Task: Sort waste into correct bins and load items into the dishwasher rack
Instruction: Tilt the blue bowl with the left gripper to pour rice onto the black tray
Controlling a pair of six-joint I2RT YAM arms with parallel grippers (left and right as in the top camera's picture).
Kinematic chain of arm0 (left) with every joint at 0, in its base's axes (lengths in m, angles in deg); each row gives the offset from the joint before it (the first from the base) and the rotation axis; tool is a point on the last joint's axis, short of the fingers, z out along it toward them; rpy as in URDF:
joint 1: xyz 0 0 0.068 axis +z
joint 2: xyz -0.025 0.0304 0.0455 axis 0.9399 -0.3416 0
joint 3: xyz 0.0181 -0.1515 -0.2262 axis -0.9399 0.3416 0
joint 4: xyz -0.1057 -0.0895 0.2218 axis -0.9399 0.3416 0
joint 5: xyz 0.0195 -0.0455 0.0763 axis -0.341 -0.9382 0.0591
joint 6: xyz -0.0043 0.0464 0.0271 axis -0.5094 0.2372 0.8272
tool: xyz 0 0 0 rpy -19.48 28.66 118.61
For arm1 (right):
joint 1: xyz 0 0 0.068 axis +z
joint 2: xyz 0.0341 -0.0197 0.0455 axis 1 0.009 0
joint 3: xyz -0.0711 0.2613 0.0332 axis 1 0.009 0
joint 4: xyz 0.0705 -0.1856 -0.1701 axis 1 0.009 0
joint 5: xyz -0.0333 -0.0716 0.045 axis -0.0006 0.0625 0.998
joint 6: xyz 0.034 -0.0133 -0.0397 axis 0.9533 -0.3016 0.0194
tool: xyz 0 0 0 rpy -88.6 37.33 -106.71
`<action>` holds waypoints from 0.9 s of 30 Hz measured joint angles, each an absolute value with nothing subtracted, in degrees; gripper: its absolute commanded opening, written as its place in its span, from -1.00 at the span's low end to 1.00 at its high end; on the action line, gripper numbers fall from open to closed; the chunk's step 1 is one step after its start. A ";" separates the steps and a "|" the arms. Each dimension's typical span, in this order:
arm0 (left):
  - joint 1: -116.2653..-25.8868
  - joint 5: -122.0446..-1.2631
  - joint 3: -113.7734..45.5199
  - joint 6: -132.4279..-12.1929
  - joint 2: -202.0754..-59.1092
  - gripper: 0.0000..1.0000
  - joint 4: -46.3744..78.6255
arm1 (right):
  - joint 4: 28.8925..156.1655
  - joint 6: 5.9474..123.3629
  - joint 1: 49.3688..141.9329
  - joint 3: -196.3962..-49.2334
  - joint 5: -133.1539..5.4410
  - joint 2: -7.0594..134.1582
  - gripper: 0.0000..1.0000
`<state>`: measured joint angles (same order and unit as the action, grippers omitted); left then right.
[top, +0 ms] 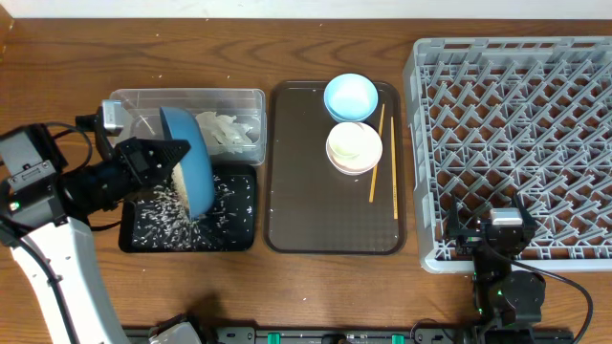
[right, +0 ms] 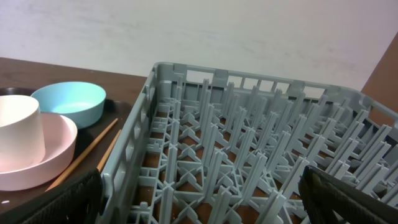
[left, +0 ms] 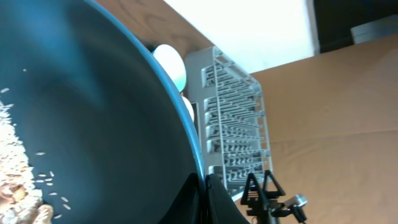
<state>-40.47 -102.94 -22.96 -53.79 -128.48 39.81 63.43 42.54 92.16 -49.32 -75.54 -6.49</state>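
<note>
My left gripper (top: 170, 153) is shut on the rim of the large deep-blue bowl (top: 188, 159), tipped on its side over the shallow black tray (top: 239, 234). Loose white rice (top: 172, 215) lies scattered in the tray, and some still clings inside the bowl (left: 18, 180). Crumpled white tissue (top: 228, 132) lies in the clear tub (top: 251, 99). The light-blue bowl (top: 350, 96) and the pink-rimmed bowl with the white cup (top: 354, 145) inside it sit on the brown serving tray. My right gripper (right: 202, 196) is open and empty over the front left corner of the grey rack (top: 574, 57). The snack wrapper is not visible.
The dark brown serving tray (top: 316, 210) lies between the bins and the rack, with a pair of wooden chopsticks (top: 393, 172) on its right side. The rack also shows in the left wrist view (left: 233, 124).
</note>
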 measured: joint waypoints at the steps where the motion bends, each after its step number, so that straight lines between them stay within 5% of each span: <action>1: -40.20 -103.49 -22.96 -53.76 -128.53 -0.88 39.83 | 63.40 42.54 92.16 -49.32 -75.54 -6.49 0.99; 27: -34.45 -118.42 -19.11 -50.81 -134.82 -0.88 40.11 | 63.43 42.54 92.16 -49.32 -75.54 -6.49 0.98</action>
